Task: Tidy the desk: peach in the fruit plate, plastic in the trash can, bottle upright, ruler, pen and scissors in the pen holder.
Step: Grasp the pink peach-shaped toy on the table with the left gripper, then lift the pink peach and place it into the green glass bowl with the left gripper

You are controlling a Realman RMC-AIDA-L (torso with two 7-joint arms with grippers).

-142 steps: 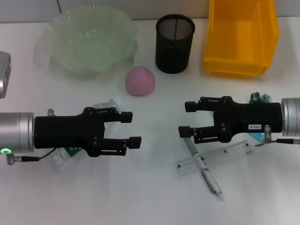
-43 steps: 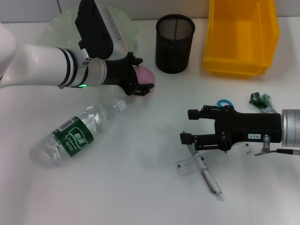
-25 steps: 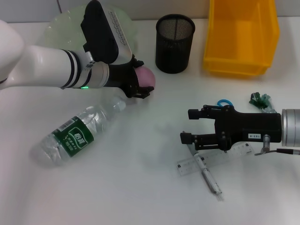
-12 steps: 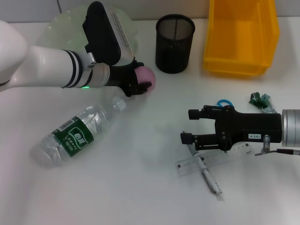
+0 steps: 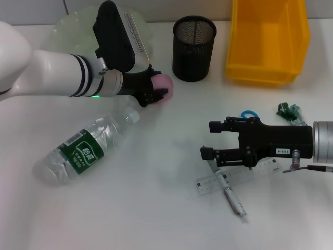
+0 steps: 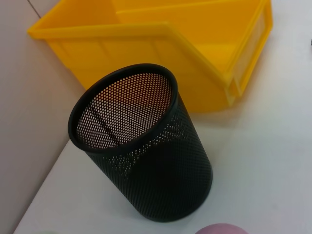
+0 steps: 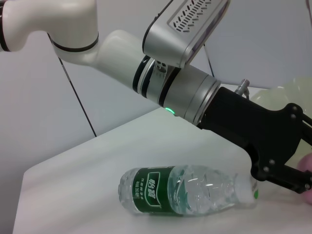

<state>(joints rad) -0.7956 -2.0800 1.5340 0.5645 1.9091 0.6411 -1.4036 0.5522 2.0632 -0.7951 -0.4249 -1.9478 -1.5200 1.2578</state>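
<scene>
Head view, nearest first: a clear pen (image 5: 229,195) and a transparent ruler (image 5: 237,176) are seen crossed on the white table (image 5: 156,208) at about 5 o'clock. Just above them the right gripper (image 5: 206,139) hovers level, its black fingers spread apart with nothing between them; it points toward 9 o'clock. A blue scissor handle (image 5: 248,113) shows behind its body, and a crumpled green plastic wrapper (image 5: 289,111) lies at 3 o'clock, near the arm's silver wrist. At 8 o'clock a water bottle (image 5: 86,147) with a green label is lying on its side, its cap toward the table's middle; in the right wrist view the same bottle (image 7: 187,191) is seen lying below the other arm. Farther back, at 11 o'clock, the left gripper (image 5: 156,91) is closed around the pink peach (image 5: 163,86), its fingers on either side of the fruit; whether the peach rests on the table cannot be told. Just behind that arm the pale green fruit plate (image 5: 70,31) is partly hidden. At 12 o'clock the black mesh pen holder (image 5: 194,48) stands upright, and at 1 o'clock the yellow bin (image 5: 268,40) sits beside it. In the left wrist view the pen holder (image 6: 146,146) and bin (image 6: 161,48) are seen close together, with the peach's top (image 6: 222,229) at the edge.
</scene>
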